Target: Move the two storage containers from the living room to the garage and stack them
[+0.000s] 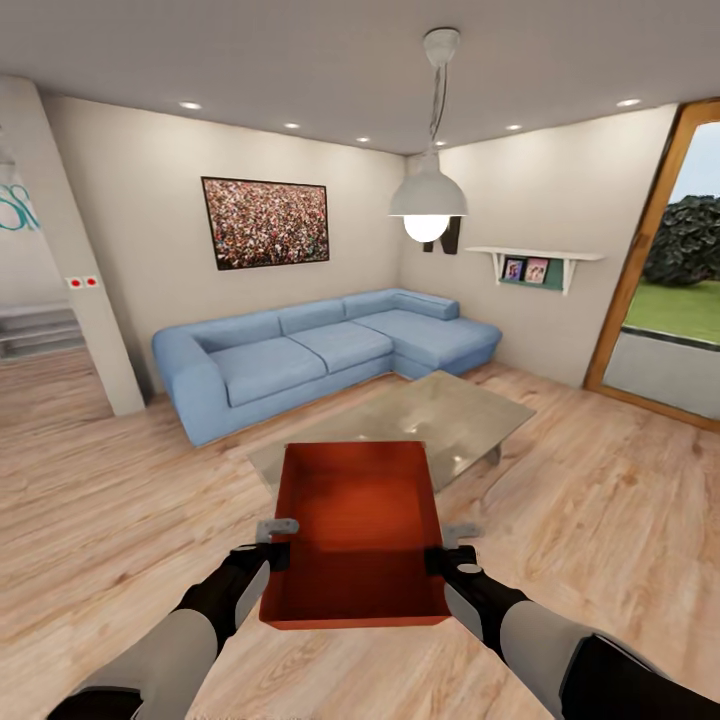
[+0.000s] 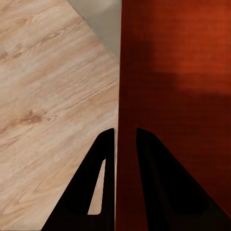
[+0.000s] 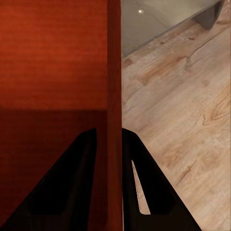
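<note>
Held up in front of the robot, above the light wood plank floor of the living room: one orange-red rectangular storage container, lidless, open side up, long axis running away from the camera. Gripped at both long walls near the robot's end. Left gripper pinched on the container's left wall; seen in the left wrist view with one dark finger outside the thin wall and the other inside. Right gripper likewise clamped on the right wall; seen in the right wrist view with its fingers straddling that wall. Beyond the container's far end, partly hidden by it, stood a low glass-topped coffee table. Farther back, against the walls, sat a light blue L-shaped sofa, beneath a dark-framed speckled picture. Hung from the ceiling: a white dome pendant lamp. At the right, a small white wall shelf and a wood-framed glass door showing grass outside.
</note>
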